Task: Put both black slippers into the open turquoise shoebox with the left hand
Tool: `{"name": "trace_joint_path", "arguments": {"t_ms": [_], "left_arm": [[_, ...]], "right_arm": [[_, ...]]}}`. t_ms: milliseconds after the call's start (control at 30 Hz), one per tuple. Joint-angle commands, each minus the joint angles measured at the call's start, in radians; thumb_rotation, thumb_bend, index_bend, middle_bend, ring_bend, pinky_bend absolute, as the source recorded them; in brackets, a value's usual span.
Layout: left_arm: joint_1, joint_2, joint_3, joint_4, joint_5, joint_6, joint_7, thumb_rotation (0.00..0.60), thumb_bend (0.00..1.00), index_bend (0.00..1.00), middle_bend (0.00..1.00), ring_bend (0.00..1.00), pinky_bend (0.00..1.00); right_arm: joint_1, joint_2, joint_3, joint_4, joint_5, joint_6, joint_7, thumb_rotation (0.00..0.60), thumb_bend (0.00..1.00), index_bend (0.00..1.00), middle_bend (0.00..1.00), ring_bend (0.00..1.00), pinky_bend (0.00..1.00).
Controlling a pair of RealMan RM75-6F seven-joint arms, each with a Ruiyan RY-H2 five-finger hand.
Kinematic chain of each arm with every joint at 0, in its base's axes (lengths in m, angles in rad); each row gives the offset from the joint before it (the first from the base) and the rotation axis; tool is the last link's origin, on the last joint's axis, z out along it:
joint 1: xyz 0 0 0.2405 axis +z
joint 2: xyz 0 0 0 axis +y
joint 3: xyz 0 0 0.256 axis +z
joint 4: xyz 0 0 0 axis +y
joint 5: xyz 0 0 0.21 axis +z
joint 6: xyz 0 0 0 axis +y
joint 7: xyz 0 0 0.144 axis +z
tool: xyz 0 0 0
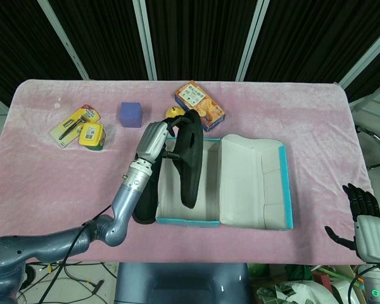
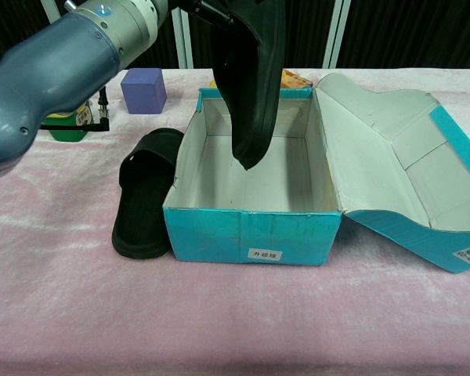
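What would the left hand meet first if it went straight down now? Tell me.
Likely the box floor: the left hand holds a slipper hanging heel-down over the open box, so the slipper's heel would touch first. Depth is uncertain.

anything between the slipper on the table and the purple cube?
Nothing: bare pink cloth separates the slipper on the table from the purple cube, clearest in chest view.

The left hand (image 1: 153, 142) holds 1 slipper (image 1: 191, 157) above the shoebox (image 1: 223, 218); the other slipper (image 2: 145, 193) lies on the bench (image 1: 304, 120), touching the shoebox's left side.
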Motion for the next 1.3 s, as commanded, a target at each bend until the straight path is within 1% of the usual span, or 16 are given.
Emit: {"name": "trace_joint_path", "arguments": {"t_ms": [33, 333, 433, 567, 667, 767, 967, 1100, 1200, 1300], "left_arm": [[-0.02, -0.035, 0.023, 0.05, 0.036, 0.013, -0.012, 0.6, 0.07, 0.33, 0.43, 0.4, 0.48], [-0.057, -0.135, 0.06, 0.169, 0.091, 0.016, -0.079, 0.6, 0.07, 0.31, 0.41, 0.38, 0.47], [-0.07, -0.176, 0.074, 0.231, 0.111, 0.019, -0.109, 0.6, 0.07, 0.3, 0.41, 0.38, 0.47], [-0.081, -0.224, 0.095, 0.318, 0.117, -0.007, -0.133, 0.6, 0.07, 0.3, 0.41, 0.38, 0.48], [-0.085, -0.238, 0.099, 0.344, 0.115, -0.024, -0.148, 0.6, 0.07, 0.3, 0.41, 0.38, 0.48], [-0.092, -0.254, 0.104, 0.374, 0.106, -0.063, -0.16, 0.6, 0.07, 0.28, 0.4, 0.37, 0.48], [-0.105, -0.265, 0.105, 0.398, 0.099, -0.102, -0.16, 0.6, 0.07, 0.27, 0.39, 0.36, 0.48], [-0.114, -0.255, 0.098, 0.386, 0.084, -0.149, -0.162, 0.6, 0.07, 0.26, 0.38, 0.35, 0.46], [-0.119, -0.234, 0.093, 0.36, 0.054, -0.203, -0.128, 0.6, 0.07, 0.26, 0.37, 0.35, 0.46], [-0.122, -0.212, 0.092, 0.335, 0.016, -0.252, -0.067, 0.6, 0.07, 0.25, 0.37, 0.35, 0.46]], "right_arm": [[0.0, 0.001, 0.0, 0.0, -0.001, 0.0, 0.002, 0.6, 0.11, 0.05, 0.05, 0.0, 0.0], [-0.002, 0.003, 0.002, 0.003, 0.0, -0.002, 0.013, 0.6, 0.11, 0.05, 0.05, 0.0, 0.0], [-0.003, 0.006, 0.001, 0.002, 0.0, -0.005, 0.019, 0.6, 0.11, 0.05, 0.05, 0.0, 0.0], [-0.008, 0.01, 0.0, 0.002, 0.0, -0.001, 0.031, 0.6, 0.11, 0.05, 0.05, 0.0, 0.0], [-0.01, 0.01, 0.0, 0.002, 0.0, 0.0, 0.033, 0.6, 0.11, 0.05, 0.05, 0.0, 0.0], [-0.012, 0.01, -0.001, 0.002, -0.002, 0.002, 0.033, 0.6, 0.11, 0.05, 0.05, 0.0, 0.0], [-0.015, 0.013, -0.001, -0.002, -0.004, 0.005, 0.032, 0.6, 0.11, 0.05, 0.05, 0.0, 0.0], [-0.016, 0.014, 0.0, -0.006, -0.005, 0.005, 0.031, 0.6, 0.11, 0.05, 0.05, 0.0, 0.0], [-0.016, 0.016, 0.0, -0.009, -0.006, 0.005, 0.03, 0.6, 0.11, 0.05, 0.05, 0.0, 0.0], [-0.017, 0.017, 0.0, -0.01, -0.005, 0.004, 0.031, 0.6, 0.11, 0.05, 0.05, 0.0, 0.0]]}}
